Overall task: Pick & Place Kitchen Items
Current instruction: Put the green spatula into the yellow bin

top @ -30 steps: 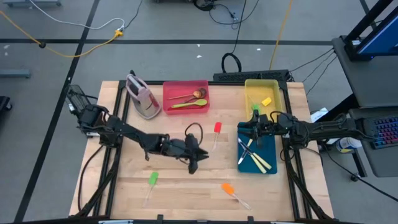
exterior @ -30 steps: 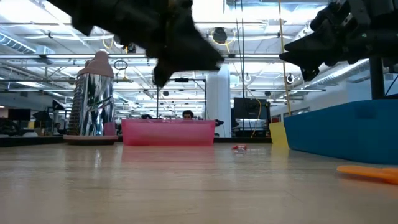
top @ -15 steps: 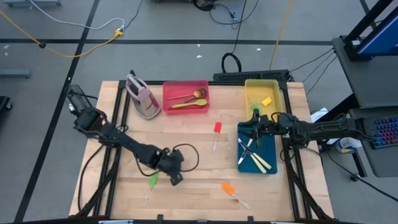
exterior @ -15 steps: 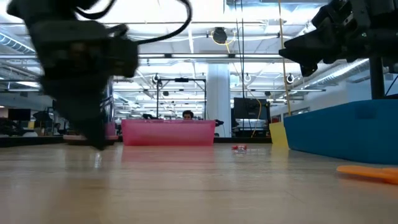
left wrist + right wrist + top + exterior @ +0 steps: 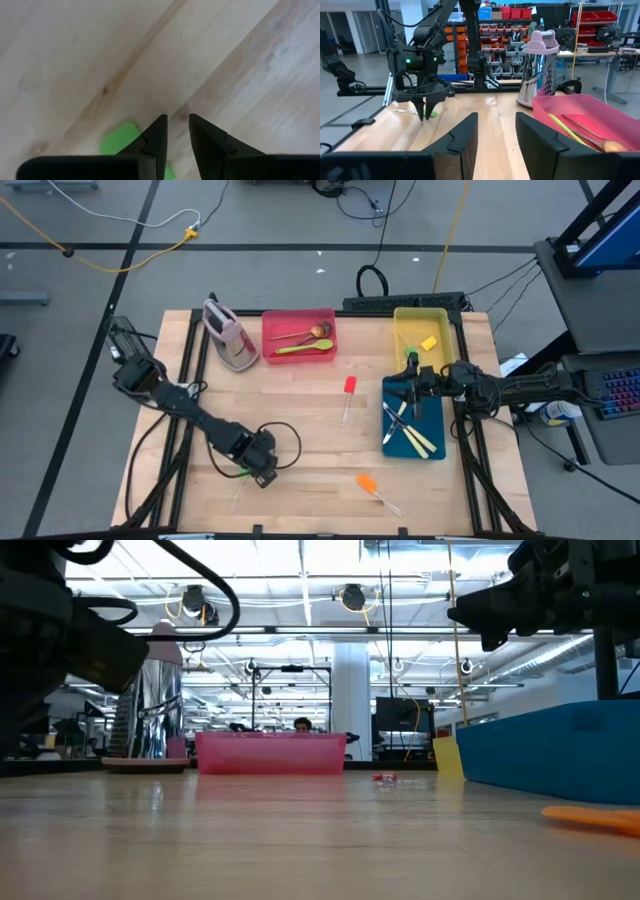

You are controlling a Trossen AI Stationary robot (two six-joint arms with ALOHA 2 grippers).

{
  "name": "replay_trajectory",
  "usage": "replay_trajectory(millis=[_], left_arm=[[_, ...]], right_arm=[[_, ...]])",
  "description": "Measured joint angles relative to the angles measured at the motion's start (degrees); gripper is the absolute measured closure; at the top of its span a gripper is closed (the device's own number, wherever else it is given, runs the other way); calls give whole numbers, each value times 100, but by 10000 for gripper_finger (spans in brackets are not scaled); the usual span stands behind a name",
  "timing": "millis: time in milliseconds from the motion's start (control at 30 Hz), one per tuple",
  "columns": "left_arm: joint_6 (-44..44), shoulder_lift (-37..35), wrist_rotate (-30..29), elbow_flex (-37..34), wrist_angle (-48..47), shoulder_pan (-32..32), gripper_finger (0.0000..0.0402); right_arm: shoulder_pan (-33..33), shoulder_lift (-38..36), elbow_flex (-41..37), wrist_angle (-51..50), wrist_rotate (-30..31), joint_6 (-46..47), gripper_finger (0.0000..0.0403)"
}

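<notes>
The pale wooden worktop point(image 5: 300, 420) stands on a grey floor crossed by cables, and the low view looks past it into a large hall with ceiling lights and racks; the right wrist view shows shelving with red bins beyond the worktop edge; at the far side of the worktop sit the pink-and-grey container point(image 5: 229, 335), the red tray point(image 5: 298, 319) and the yellow tray point(image 5: 422, 316), with the blue tray point(image 5: 431, 420) just in front of the yellow one; the red tray holds a wooden spoon point(image 5: 303, 334) and a green spoon point(image 5: 305, 348); the blue tray holds cream-handled knives point(image 5: 419, 441) and other slim utensils that cannot be told apart; a red spatula point(image 5: 349, 387) lies on bare wood near the middle, and an orange spatula point(image 5: 368, 484) lies near the front edge, well apart from it; the left gripper point(image 5: 259, 471) is low over the front left part of the worktop, its fingers point(image 5: 156, 131) a small gap apart and clamped on nothing, tips directly above the green spatula point(image 5: 118, 139); part of that spatula is covered by the gripper in the high view, and only the green head shows in the left wrist view, partly behind one finger; whether the tips touch it cannot be told; the right gripper point(image 5: 414, 387) hangs over the blue tray, its fingers point(image 5: 462, 137) apart and empty; in the low view the left arm is cut off at the picture edge.
</notes>
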Motion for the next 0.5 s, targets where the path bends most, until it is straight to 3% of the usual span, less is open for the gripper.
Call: replay_trajectory(millis=[300,500], left_arm=[[91,2,92,-7,-39,224,313],[771,37,-83,244,-362,640,313]], right_arm=[[0,2,0,127,-2,-491,275],[0,0,0,317,-3,-869,275]])
